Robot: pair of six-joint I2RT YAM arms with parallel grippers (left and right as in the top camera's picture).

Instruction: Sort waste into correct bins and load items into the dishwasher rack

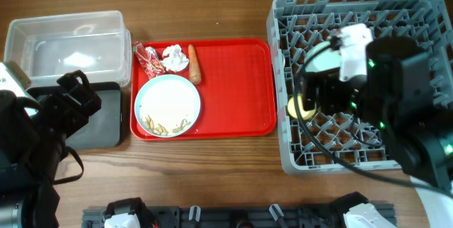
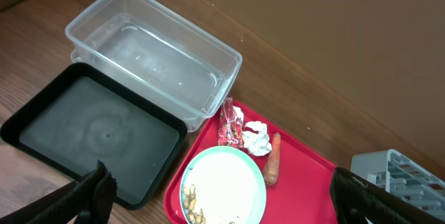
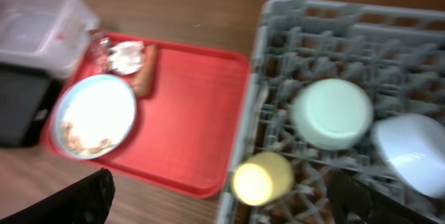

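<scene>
A pale blue plate (image 1: 168, 100) with rice-like scraps (image 1: 164, 123) sits on the red tray (image 1: 233, 86). Behind it lie the carrot (image 1: 194, 64), tissue (image 1: 175, 57) and red wrapper (image 1: 149, 59). The clear tub (image 1: 67, 40) and black tray (image 1: 102, 118) stand to the left. The grey rack (image 1: 283, 15) holds a yellow cup (image 3: 262, 177), a pale green bowl (image 3: 332, 113) and a light blue bowl (image 3: 410, 151). My right gripper (image 3: 222, 196) is open and empty above the rack's left edge, near the cup. My left gripper (image 2: 222, 200) is open and empty, high over the black tray (image 2: 90, 126). I cannot make out the spoon.
The right half of the red tray (image 3: 195, 113) is bare. The tub (image 2: 153, 50) looks empty, and so does the black tray. The rack's corner (image 2: 396, 168) shows at the right of the left wrist view. Bare wood lies in front of the tray.
</scene>
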